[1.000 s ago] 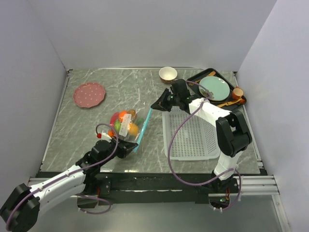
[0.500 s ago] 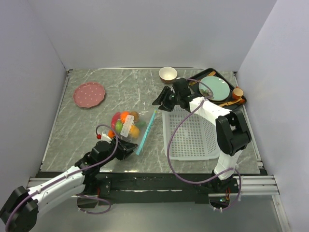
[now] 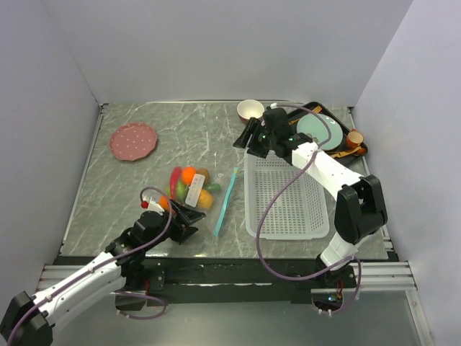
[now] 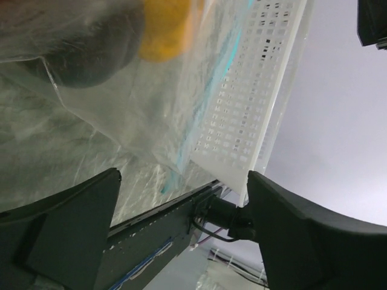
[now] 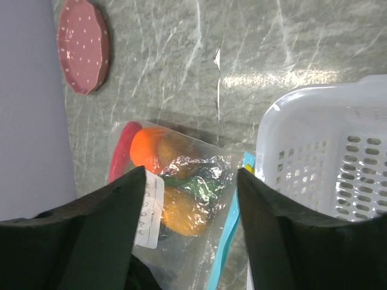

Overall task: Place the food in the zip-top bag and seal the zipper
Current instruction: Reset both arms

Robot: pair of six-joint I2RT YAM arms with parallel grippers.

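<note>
Zip-top bag [image 3: 189,189] lies on the grey marble tabletop [image 3: 122,189], near the middle, just left of the white mesh basket [image 3: 288,202]. Food sits inside: orange [image 5: 147,148], red chili [image 5: 121,154], yellow fruit [image 4: 164,30] and dark round fruit [image 4: 84,54] show through the plastic. Zipper [image 3: 226,202] runs along the bag's right edge at an angle, far end close to the basket; sealed or not, cannot tell. Left hand [image 3: 189,218] low at the bag's near edge, fingers spread wide, clamping nothing. Right hand [image 3: 243,138] raised over the basket's far-left corner, fingers apart, empty. Pink plate [image 3: 133,140] far left.
</note>
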